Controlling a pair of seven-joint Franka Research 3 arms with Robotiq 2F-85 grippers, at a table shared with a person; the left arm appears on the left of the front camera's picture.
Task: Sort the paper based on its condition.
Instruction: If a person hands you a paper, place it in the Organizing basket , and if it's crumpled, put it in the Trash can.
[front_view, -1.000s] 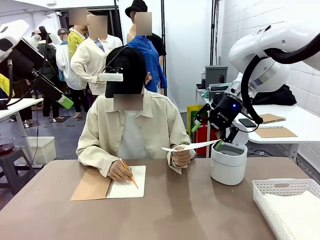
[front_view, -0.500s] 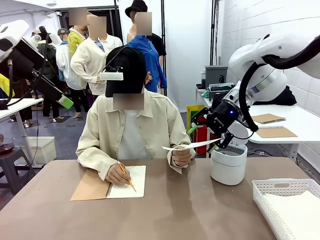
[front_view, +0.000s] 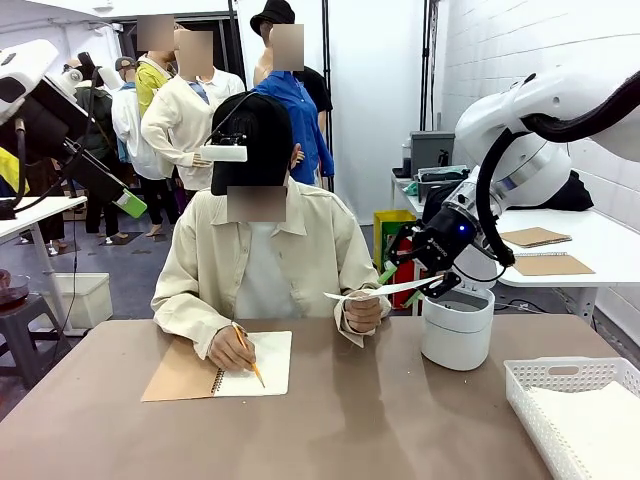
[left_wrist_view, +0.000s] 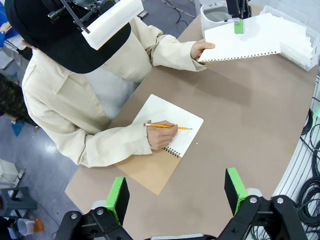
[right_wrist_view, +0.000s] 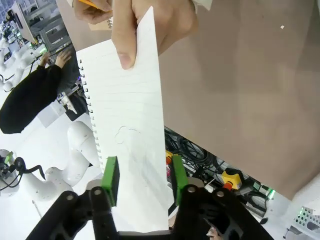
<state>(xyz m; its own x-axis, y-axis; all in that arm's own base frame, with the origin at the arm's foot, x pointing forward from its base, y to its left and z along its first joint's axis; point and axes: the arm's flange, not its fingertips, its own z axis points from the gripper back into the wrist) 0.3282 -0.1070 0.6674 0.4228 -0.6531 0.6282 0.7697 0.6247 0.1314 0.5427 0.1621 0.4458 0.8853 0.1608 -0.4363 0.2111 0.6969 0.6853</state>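
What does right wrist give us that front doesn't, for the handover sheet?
Right wrist only: the sheet is ruled, with a torn spiral-perforated edge and a faint pencil sketch; the right gripper has a green pad on each side of its near end, whether they are pressing it cannot be told.

Front only: the white bin below the sheet, the white basket at the table's right, the notebook the person is writing in.

Both: the person's hand holding the sheet's far end, right jaws at the other end.
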